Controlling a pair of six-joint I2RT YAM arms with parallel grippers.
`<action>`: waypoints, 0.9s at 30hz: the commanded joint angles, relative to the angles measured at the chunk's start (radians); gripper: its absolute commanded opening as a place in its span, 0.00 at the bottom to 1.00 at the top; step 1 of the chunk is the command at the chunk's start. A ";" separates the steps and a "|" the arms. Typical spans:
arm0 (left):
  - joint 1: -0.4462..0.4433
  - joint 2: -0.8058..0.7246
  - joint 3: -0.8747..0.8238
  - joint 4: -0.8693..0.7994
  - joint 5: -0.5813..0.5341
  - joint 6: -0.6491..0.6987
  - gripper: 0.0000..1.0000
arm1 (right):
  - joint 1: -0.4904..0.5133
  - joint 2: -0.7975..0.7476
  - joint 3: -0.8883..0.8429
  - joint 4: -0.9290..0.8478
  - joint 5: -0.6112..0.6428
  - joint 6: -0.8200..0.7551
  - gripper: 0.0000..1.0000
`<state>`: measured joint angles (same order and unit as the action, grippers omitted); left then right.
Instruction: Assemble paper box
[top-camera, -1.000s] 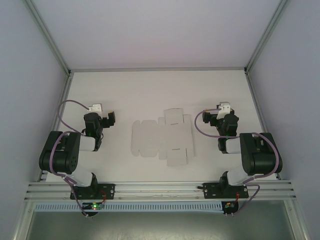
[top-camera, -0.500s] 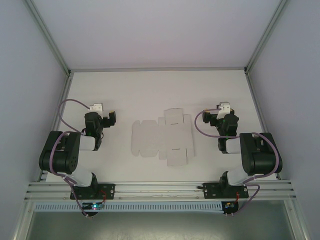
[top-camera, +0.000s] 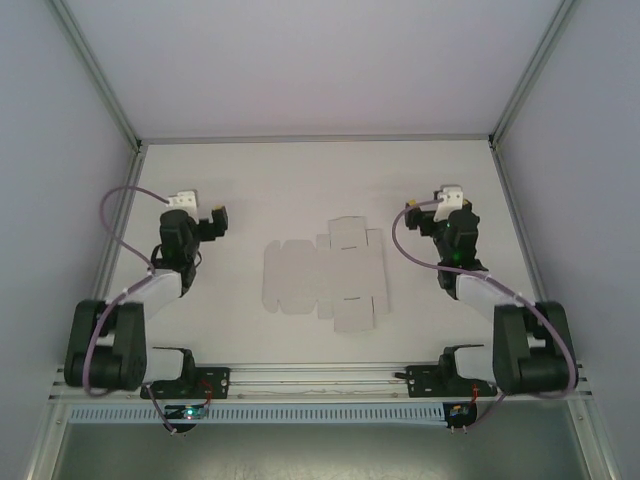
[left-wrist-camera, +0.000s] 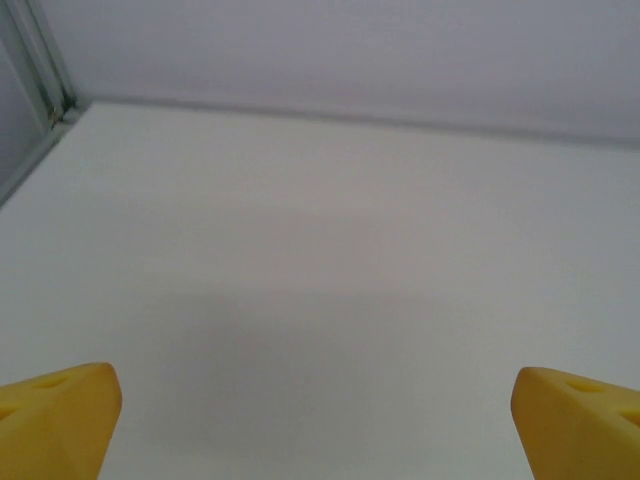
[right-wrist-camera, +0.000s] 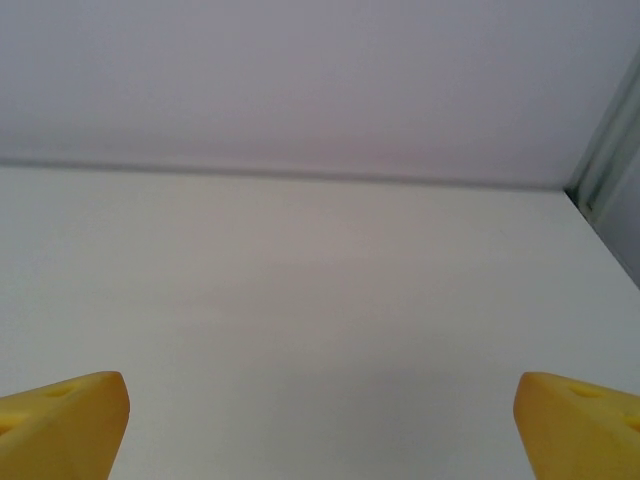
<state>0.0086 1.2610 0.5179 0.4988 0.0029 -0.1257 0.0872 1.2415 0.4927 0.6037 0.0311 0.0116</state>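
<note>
I take the paper box (top-camera: 325, 278) as my landmark; the coming move turns on how each arm stands to it.

Off the box's left side, well apart from its left edge, my left gripper (top-camera: 190, 220) hangs over bare surface (top-camera: 300, 180). Its jaws are spread wide and hold nothing: in the left wrist view the yellow fingertips (left-wrist-camera: 55, 415) sit at the two bottom corners with only white surface between them. It faces the far wall, so the box lies to its right and a little toward the arm bases, outside its own camera's sight.

The box itself is a flat die-cut sheet, unfolded, lying on the surface between the two arms and touching neither. Its longer run goes across from left to right, and extra flaps stick out toward the far side and the near side on its right half.

Off the box's right side, my right gripper (top-camera: 447, 220) mirrors the left: jaws fully apart, empty, fingertips (right-wrist-camera: 60, 420) framing bare surface, nose toward the far wall. From it the box lies to the left and slightly nearer the bases. I judge this arm the closer one, since the gap to the box's right edge looks smaller. Either arm must turn inward before it can reach a flap.
</note>
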 joint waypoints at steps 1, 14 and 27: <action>-0.008 -0.086 0.060 -0.247 0.063 -0.153 1.00 | 0.092 -0.086 0.109 -0.350 0.102 0.107 0.98; -0.334 -0.216 0.002 -0.585 0.105 -0.478 1.00 | 0.500 -0.061 0.124 -0.650 -0.062 0.466 0.97; -0.378 -0.120 -0.018 -0.499 0.249 -0.505 1.00 | 0.499 0.191 0.085 -0.560 -0.099 0.496 0.93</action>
<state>-0.3527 1.1206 0.4946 -0.0193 0.2165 -0.6147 0.5911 1.3991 0.6048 0.0124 -0.0547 0.4767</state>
